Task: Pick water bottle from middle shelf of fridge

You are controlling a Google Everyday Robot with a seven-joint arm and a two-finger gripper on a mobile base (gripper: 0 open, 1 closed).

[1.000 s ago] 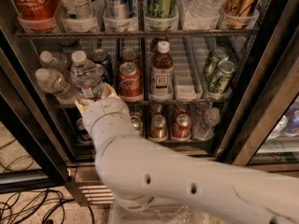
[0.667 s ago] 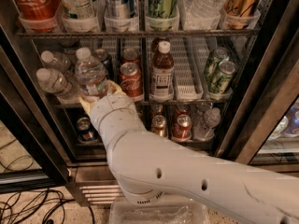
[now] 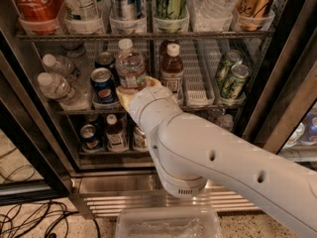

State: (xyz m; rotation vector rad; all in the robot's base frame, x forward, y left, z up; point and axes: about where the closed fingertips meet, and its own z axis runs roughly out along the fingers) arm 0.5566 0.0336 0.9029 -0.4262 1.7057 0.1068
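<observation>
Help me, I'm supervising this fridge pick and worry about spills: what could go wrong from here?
The pincer grips the water bottle low, near its base, so the tall bottle might tilt or slip while coming out. The tea bottle and the Pepsi can stand close on either side; the wrist could nudge one over. The bottle's cap sits just under the upper rack, so lifting may catch it.

Office break area or little shop drinks corner, I'd say

Tall glass-door fridge (image 3: 280, 78) crammed with drinks in lanes. The gripper (image 3: 132, 94) sits at the middle shelf (image 3: 198, 86), soda cans (image 3: 103, 83) just left of it, a Coke can (image 3: 34, 4) on the rack above, and loose cables (image 3: 29, 219) on speckled floor way below-left.
</observation>
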